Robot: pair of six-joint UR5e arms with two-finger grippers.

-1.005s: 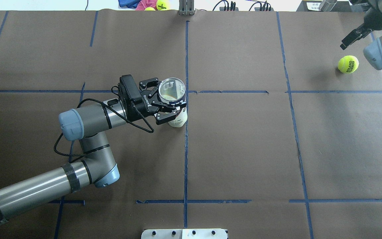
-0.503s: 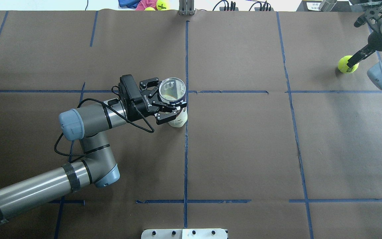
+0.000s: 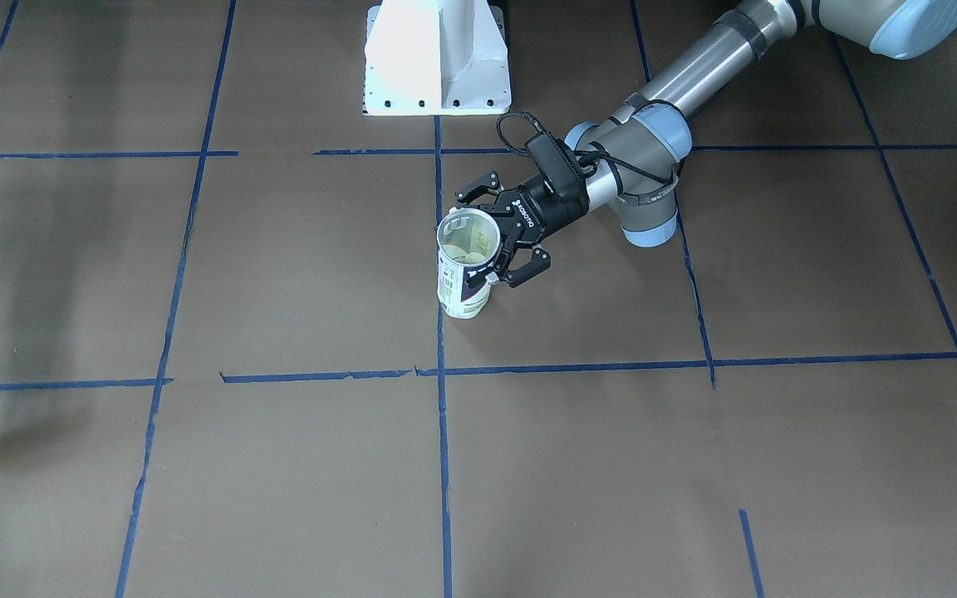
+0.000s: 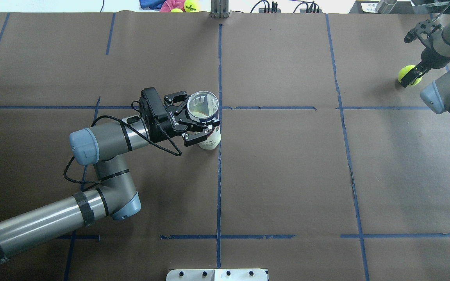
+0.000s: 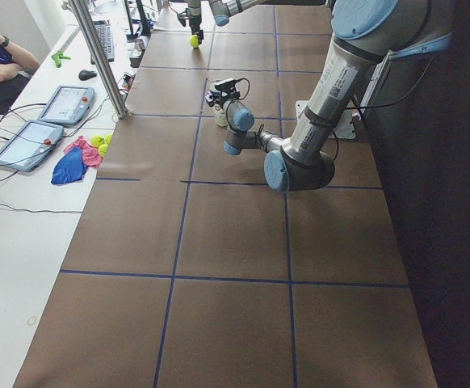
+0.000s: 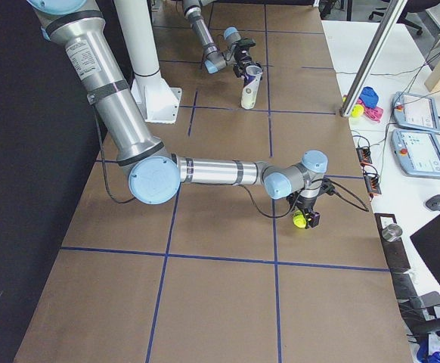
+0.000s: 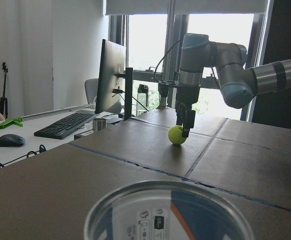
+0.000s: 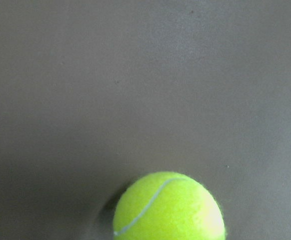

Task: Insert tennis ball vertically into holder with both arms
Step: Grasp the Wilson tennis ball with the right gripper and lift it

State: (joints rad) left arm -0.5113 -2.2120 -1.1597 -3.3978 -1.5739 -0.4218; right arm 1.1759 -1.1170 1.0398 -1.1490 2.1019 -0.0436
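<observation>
The holder (image 4: 208, 143), a clear tube with a white and navy label, stands upright near the table's middle. It also shows in the front view (image 3: 463, 292) and its open rim fills the bottom of the left wrist view (image 7: 170, 215). My left gripper (image 4: 199, 115) is shut on its upper part from the side (image 3: 499, 234). The yellow-green tennis ball (image 4: 406, 71) lies on the table at the far right, and shows in the right wrist view (image 8: 168, 210). My right gripper (image 4: 409, 76) points down over it, open, one finger beside the ball (image 7: 181, 131).
The white pedestal base (image 3: 437, 58) stands at the robot's side of the table. Spare tennis balls (image 4: 191, 5) and cloths (image 4: 150, 3) lie past the far edge, next to a metal post (image 4: 220, 9). Blue tape lines cross the brown table cover.
My right gripper has come down from above and behind the ball to sit right over it. The left arm, the holder and the ball have not moved.
</observation>
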